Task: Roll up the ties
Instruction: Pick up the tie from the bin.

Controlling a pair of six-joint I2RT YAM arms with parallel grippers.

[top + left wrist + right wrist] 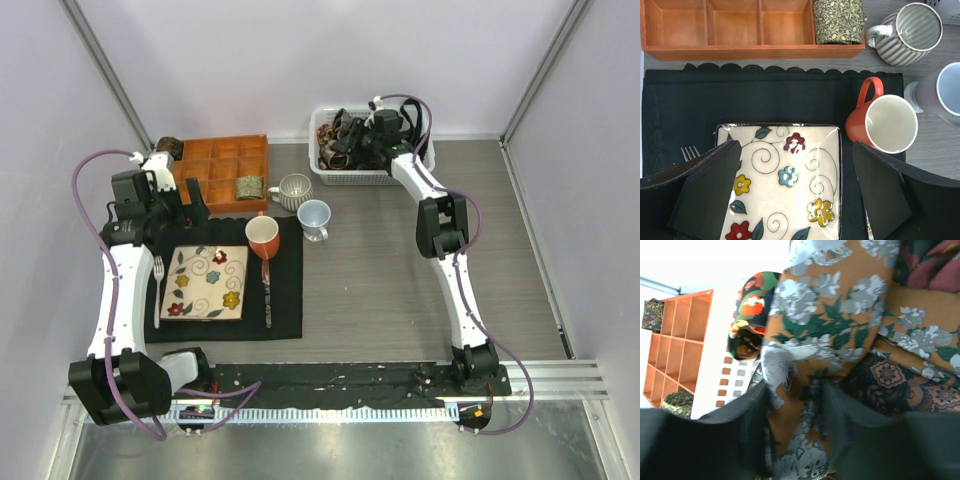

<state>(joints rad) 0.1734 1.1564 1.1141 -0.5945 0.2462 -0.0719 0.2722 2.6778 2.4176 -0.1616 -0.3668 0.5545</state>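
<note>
Table and walls: grey wood-grain table (400,290) between plain white walls. A white basket (350,180) stands far right, an orange divided tray (225,165) far left, and a black placemat (285,300) lies in front of the tray.
Overhead, right arm: the right gripper (372,135) is down inside the basket among the heap of ties (340,150); from up here I cannot tell how its jaws stand.
Overhead, left arm: the left gripper (190,205) hangs over the placemat's far edge, just beside the tray.
Left wrist: fingers (710,190) are spread wide with nothing between them, and the floral plate (825,150) is below. One olive rolled tie (839,21) sits in the tray's end compartment.
Right wrist: fingers (745,440) are closing on a fold of the rust floral tie (830,315), which lies on a dark paisley tie (890,377). A red-and-green coil (752,310) rests by the basket wall.
Step, as I judge it: drawing one tie out of the heap.
Doing it well: I'd lift straight and slowly, watching that the paisley one does not drag along. Then I'd carry it to bare table, where the left gripper can pin one end for rolling.
Risk: a mid-length grip leaves both ends dangling, and they may snag the basket rim.
</note>
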